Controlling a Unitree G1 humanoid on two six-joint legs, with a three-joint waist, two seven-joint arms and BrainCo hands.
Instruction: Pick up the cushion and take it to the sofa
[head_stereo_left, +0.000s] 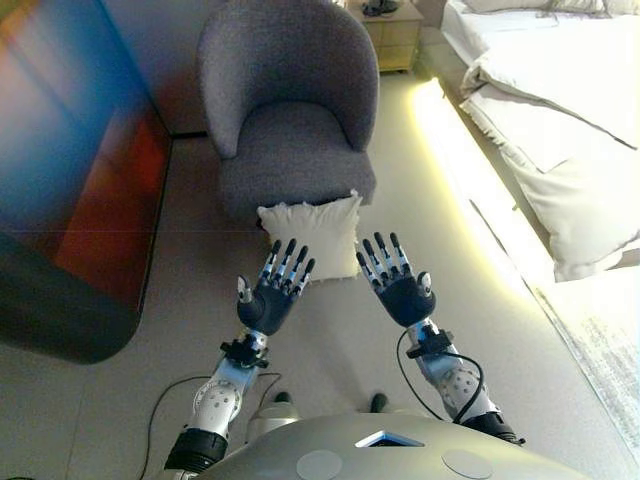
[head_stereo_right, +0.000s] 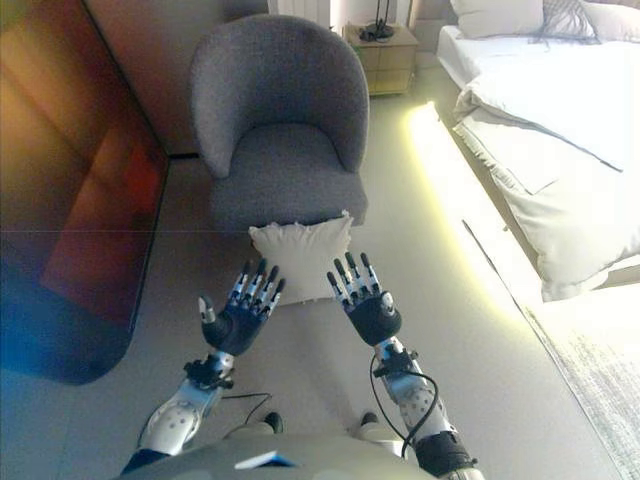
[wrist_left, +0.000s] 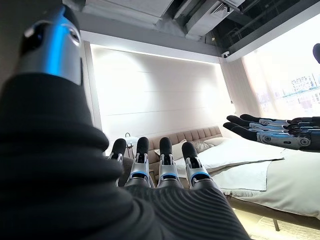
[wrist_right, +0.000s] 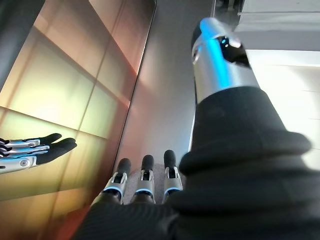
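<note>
A cream square cushion stands on the floor, leaning against the front of a grey armchair; it also shows in the right eye view. My left hand and right hand are held up palms-up over the floor just short of the cushion, one at each side, fingers straight and empty. Neither touches the cushion. In the left wrist view my left hand's fingers are straight, and in the right wrist view my right hand's fingers are straight too.
A glossy dark cabinet panel stands at the left. A bed with white bedding runs along the right, with a lit strip at its base. A wooden nightstand stands behind the armchair.
</note>
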